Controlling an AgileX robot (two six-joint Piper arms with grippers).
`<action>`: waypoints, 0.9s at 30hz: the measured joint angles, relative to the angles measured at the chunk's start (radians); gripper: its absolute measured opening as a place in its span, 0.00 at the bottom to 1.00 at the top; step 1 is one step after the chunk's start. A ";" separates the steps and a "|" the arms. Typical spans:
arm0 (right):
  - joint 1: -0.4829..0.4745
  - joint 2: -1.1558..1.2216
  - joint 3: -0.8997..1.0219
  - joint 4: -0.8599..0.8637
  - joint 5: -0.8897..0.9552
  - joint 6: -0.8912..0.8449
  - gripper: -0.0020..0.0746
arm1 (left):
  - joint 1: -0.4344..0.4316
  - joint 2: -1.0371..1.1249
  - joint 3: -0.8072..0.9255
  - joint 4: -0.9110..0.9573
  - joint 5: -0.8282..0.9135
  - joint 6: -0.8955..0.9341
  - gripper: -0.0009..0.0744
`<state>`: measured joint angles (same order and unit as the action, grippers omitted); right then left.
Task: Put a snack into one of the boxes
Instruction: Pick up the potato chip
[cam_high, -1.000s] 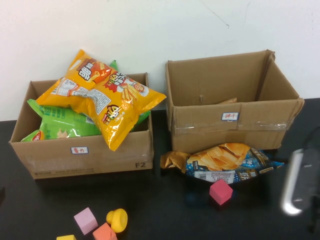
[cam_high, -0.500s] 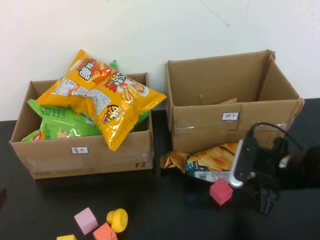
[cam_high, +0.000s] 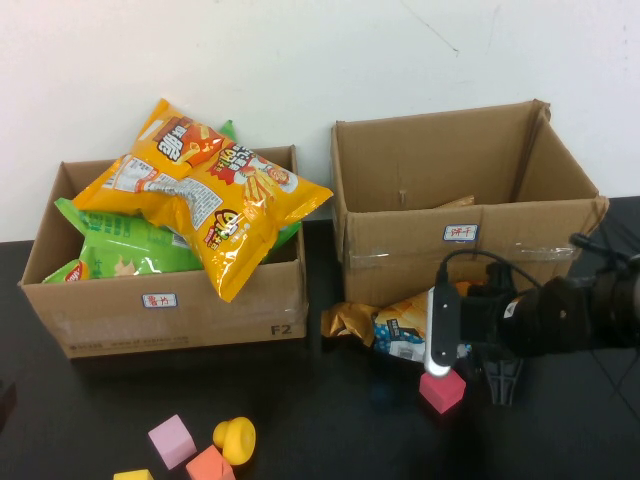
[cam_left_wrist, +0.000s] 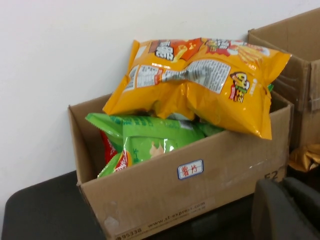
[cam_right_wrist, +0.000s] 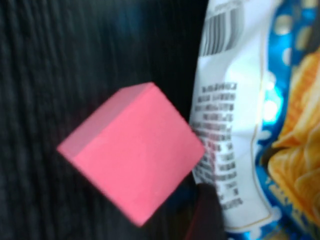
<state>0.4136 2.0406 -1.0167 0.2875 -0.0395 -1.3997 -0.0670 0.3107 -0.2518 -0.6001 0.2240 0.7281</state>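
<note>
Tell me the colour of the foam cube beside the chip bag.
Pink foam cube; clearest in the right wrist view.

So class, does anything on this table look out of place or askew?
Yes. The blue-and-orange chip bag lies on the black table outside the right cardboard box, under the right gripper. The yellow snack bag overhangs the full left cardboard box. Left gripper idles.

Pink cube beside the chip bag

You see a pink cube (cam_right_wrist: 132, 150) on the dark bench (cam_right_wrist: 60, 60), touching the blue-and-white chip bag (cam_right_wrist: 240, 100) by its barcode panel.
</note>
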 joint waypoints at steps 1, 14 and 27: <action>0.000 0.013 -0.002 0.000 -0.020 -0.017 0.65 | 0.000 0.000 0.001 0.000 0.000 0.000 0.01; 0.002 0.055 -0.004 0.028 -0.072 -0.069 0.10 | 0.000 0.000 0.001 -0.002 -0.007 0.010 0.01; 0.002 -0.164 -0.002 0.298 0.201 -0.066 0.09 | 0.000 0.000 0.001 -0.004 -0.023 0.012 0.01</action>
<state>0.4156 1.8770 -1.0189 0.5851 0.1618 -1.4658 -0.0670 0.3107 -0.2512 -0.6038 0.2009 0.7401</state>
